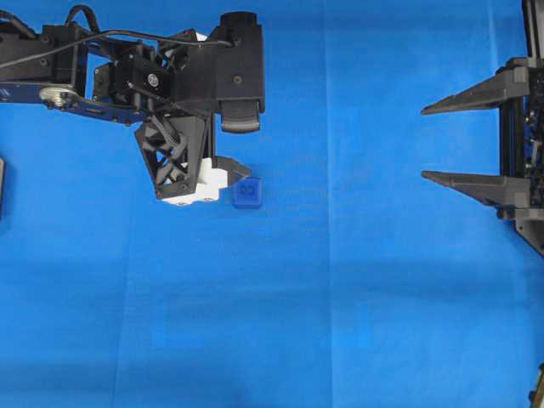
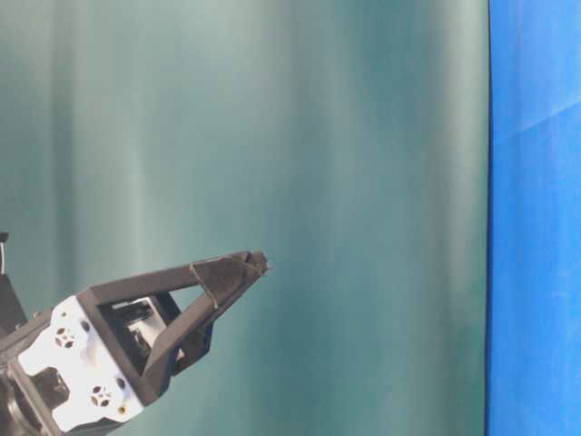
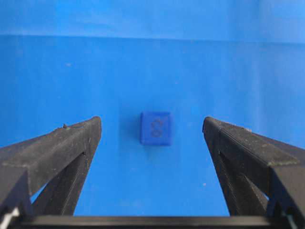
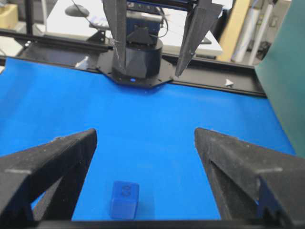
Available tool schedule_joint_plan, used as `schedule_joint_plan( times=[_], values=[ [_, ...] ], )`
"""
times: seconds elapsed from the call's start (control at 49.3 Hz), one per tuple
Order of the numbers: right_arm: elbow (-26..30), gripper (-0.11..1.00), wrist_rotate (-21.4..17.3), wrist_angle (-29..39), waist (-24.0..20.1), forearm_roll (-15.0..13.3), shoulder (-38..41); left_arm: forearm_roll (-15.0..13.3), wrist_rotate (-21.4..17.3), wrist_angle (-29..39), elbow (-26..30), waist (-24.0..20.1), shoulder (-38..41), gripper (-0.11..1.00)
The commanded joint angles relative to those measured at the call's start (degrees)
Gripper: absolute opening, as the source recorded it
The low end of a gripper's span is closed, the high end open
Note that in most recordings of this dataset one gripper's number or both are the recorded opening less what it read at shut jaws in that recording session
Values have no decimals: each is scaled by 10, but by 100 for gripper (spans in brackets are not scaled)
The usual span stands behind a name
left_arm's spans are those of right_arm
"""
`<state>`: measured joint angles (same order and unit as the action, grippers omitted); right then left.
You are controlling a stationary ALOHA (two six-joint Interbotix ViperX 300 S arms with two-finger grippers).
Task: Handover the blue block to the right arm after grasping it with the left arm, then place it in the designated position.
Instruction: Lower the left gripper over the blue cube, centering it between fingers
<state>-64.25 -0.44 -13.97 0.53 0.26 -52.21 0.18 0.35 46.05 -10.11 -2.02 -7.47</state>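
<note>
The blue block (image 1: 247,193) is a small dark-blue cube lying on the blue cloth, left of centre. My left gripper (image 1: 223,174) hangs over it on its left side, pointing down, white brackets showing. In the left wrist view the blue block (image 3: 156,128) lies on the cloth between the two wide-apart fingers of the left gripper (image 3: 151,125), touching neither. My right gripper (image 1: 422,143) stands open at the far right, well away from the block. Its wrist view shows the blue block (image 4: 125,199) low between the open right gripper (image 4: 145,133), with the left fingers (image 4: 119,43) hanging beyond.
Blue cloth (image 1: 340,297) covers the whole table. A green backdrop (image 2: 318,182) stands along one side. The left arm's round black base (image 4: 136,64) and a black rail (image 4: 214,81) bound the far edge. A dark item (image 1: 2,187) sits at the left border.
</note>
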Motion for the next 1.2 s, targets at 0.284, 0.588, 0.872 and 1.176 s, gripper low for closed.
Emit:
schedule_joint_plan(
  times=[0.284, 0.588, 0.872, 1.176],
  values=[
    [17, 97, 1, -3, 1, 2, 4, 1, 2, -1, 15, 1, -13, 92],
    [17, 97, 1, -3, 1, 2, 5, 1, 6, -25, -9, 4, -5, 92],
    [17, 97, 1, -3, 1, 1, 7, 1, 8, -76, -47, 11, 31, 92],
    [15, 97, 1, -3, 1, 2, 19, 1, 8, -138, -89, 13, 105, 92]
  ],
)
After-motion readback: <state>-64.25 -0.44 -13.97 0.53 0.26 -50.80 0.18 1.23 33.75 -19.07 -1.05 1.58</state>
